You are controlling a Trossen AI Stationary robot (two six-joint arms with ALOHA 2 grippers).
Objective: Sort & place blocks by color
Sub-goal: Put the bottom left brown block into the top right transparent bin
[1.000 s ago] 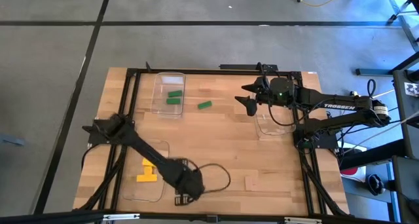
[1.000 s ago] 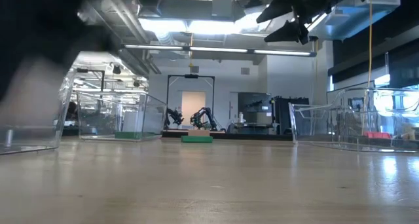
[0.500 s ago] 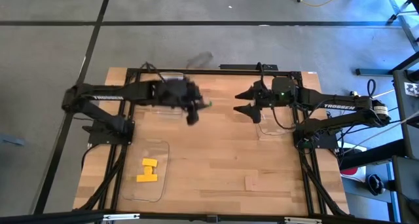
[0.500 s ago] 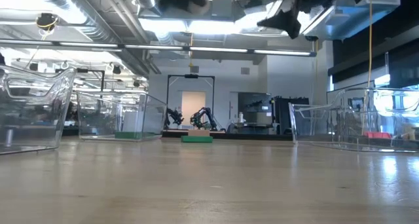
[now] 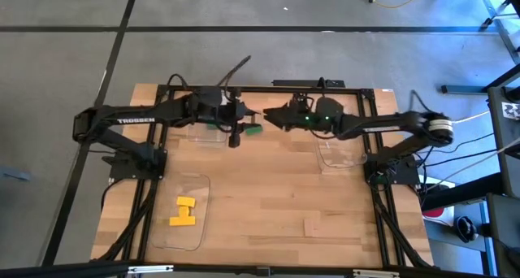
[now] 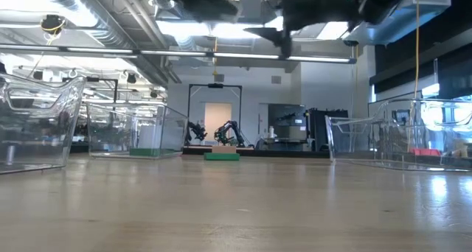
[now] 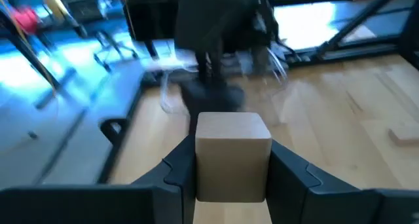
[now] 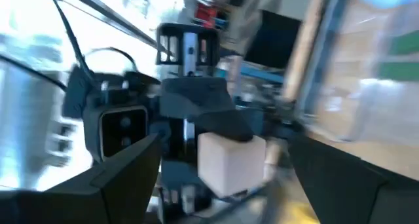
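On the table (image 5: 268,188), the near-left tray (image 5: 180,217) holds yellow blocks (image 5: 184,212); the far-left tray (image 5: 210,115), partly under the left arm, shows green inside. A third tray (image 5: 341,154) sits at right. One green block (image 5: 253,130) lies loose between the grippers. The left gripper (image 7: 232,168) pinches a tan cube (image 7: 232,155) above the loose green block; the right gripper (image 5: 272,116), spread wide, faces it.

Wooden table top (image 6: 236,208) fills the lower half, level and bare up close. One green block (image 6: 221,156) lies flat at the far edge, mid-picture. Clear trays: one near left (image 6: 37,127), another behind it (image 6: 133,130) (green showing at its base), one right (image 6: 383,138). Dark arm parts (image 6: 310,9) hang along the top edge, against ceiling lights.
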